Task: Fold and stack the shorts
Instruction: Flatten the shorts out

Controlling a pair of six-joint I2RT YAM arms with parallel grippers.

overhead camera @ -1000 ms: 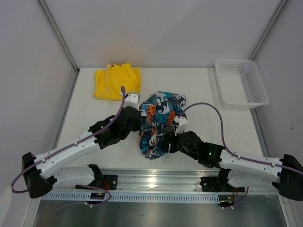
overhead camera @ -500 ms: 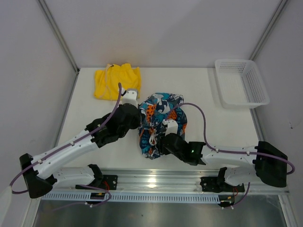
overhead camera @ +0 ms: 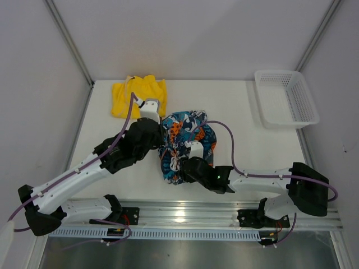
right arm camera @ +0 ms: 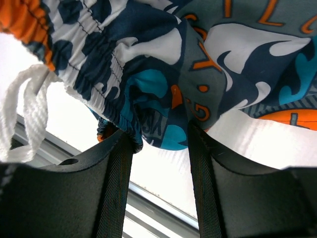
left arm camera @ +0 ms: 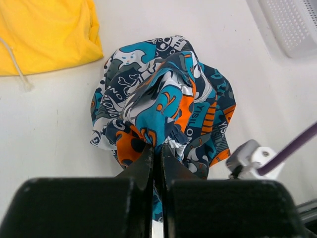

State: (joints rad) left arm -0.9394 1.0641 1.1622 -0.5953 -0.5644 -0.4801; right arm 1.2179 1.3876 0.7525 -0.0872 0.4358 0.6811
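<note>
So compared to a second ago, the right arm has moved in a little from 3 o'clock. Its right claw [right arm camera: 159,131] is now tucked under the 6 o'clock end of the printed shorts [overhead camera: 188,131], about half open, with a hanging fold just beyond its fingertips and the gap between them mostly empty. A white cord [right arm camera: 25,114] from the waistband dangles just at 9 o'clock of it in the wrist view. The left arm has crept toward 12 o'clock, and its left claw [left arm camera: 157,148] is pinched tight on a bunched peak of the same shorts. The bundle now looks narrower and drawn a bit toward 11 o'clock, sitting mid-desk slightly toward the near side. The yellow shorts [overhead camera: 138,96] haven't budged. They lie flat at 11 o'clock by the far left corner, close to the printed pair but not touching, with the left wrist just beside their near edge. The basket [overhead camera: 287,98] is the same too, at 2 o'clock in the far right corner, right at the desk [overhead camera: 241,112] edge. There's bare desk at 3 o'clock between the bundle and the basket, and a strip at 9 o'clock under the left arm. The near edge at 6 o'clock is tight.
</note>
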